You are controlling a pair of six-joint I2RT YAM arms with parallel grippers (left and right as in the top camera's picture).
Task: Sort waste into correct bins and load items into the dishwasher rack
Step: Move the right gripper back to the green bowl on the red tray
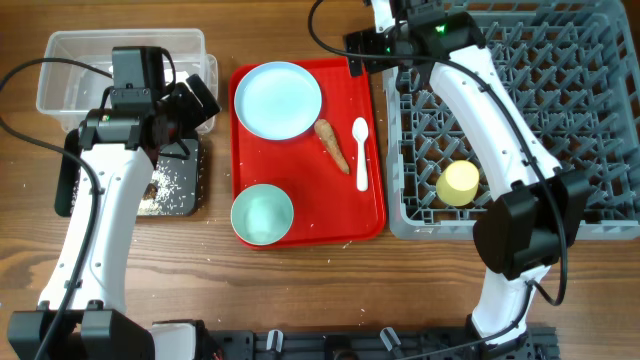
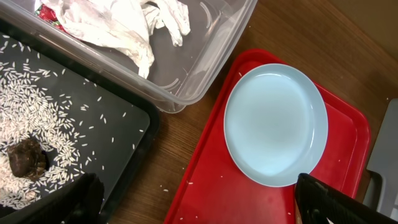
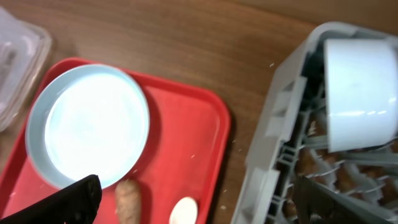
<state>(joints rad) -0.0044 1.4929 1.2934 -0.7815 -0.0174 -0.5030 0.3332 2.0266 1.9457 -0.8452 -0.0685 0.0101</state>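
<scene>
I'm reading the left gripper [image 2: 199, 202] as spread wide and empty, hovering by the clear tub's front right corner; the black tray [image 2: 127, 146] is holding scattered rice grains [image 2: 37, 118] and one brown lump [image 2: 26, 158]. The clear tub [image 2: 205, 37] is holding crumpled paper [image 2: 112, 25]. The single carrot stick [image 1: 332, 145] is lying to its right on the red tray [image 1: 330, 215], its long axis diagonal, among one plate [image 1: 278, 100], one spoon [image 1: 361, 152] and one mint bowl [image 1: 262, 213]. The right gripper [image 3: 199, 202], equally wide and empty, is sitting slightly nearer to it, I'm judging. The rack [image 1: 590, 120] is carrying one yellow cup [image 1: 459, 184] and one white bowl [image 3: 360, 93].
</scene>
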